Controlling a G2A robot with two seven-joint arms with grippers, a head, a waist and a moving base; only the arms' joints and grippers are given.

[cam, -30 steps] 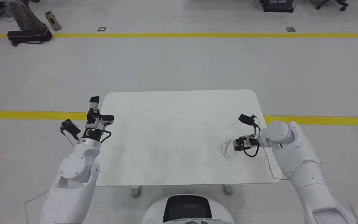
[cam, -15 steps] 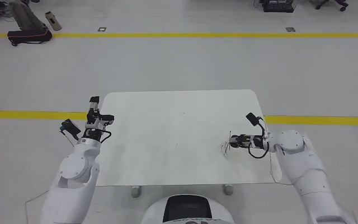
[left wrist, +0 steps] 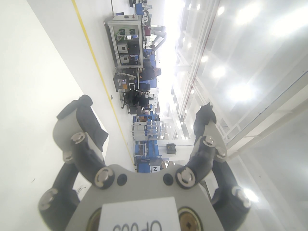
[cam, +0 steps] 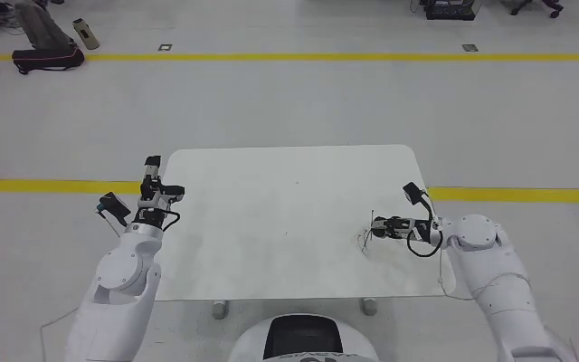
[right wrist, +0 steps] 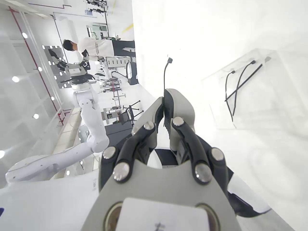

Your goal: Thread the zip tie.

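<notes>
**Right fingers grip one zip tie near the counter's right edge**

The right gripper (right wrist: 164, 104) is above the counter (cam: 280, 217), close to its right edge. Its fingers are clenched on a black zip tie (right wrist: 165, 73). The tie comes out straight from between the fingertips, and its small square head is at the free end, in the air over the counter. The other end goes back between the fingers, and I cannot tell how far it continues.

A clear tray (right wrist: 276, 92) lies on the counter just beside the right gripper, a little more toward the robot's side of the counter. It holds several spare zip ties (right wrist: 240, 82), also black, and two of them cross each other. The held tie does not touch this tray.

The left gripper (left wrist: 144, 104) is at the counter's left edge, well apart from the zip tie, and it points away from the robot. Its fingers are spread wide, with nothing between them.
</notes>
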